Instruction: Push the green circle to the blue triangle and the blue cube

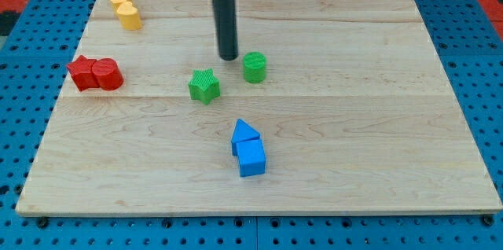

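- My tip [227,56] is the lower end of a straight dark rod that comes down from the view's top; the arm carries no gripper, so nothing here can open, close or grip.
- The tip sits on the bench [377,124], in its upper middle part.
- Just beside the tip, toward the view's right and slightly lower, stands the green circle [255,68]; a narrow gap shows between them, so they do not appear to touch.
- Below the tip and a little to the view's left lies the green star [204,86], near but apart from it.
- Well below the tip, slightly right of it, the blue triangle [244,132] and the blue cube [251,159] sit touching, the triangle on the nearer side to the tip.
- Far to the tip's left, at about its level, a red star-like block [81,72] touches a red cylinder [107,75].
- Up and left of the tip, two yellow blocks [124,9] rest together near the bench's corner.
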`<act>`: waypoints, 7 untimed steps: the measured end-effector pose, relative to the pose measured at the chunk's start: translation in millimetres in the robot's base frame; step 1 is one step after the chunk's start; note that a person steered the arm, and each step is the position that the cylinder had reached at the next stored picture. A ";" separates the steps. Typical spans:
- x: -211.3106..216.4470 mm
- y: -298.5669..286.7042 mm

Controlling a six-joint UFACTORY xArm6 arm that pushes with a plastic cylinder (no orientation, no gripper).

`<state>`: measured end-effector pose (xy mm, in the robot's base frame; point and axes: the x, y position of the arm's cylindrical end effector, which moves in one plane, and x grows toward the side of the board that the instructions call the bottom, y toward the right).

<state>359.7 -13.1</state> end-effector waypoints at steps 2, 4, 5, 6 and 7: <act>99.7 -1.2; 80.1 26.9; 112.9 4.1; 68.2 25.2; 86.7 61.1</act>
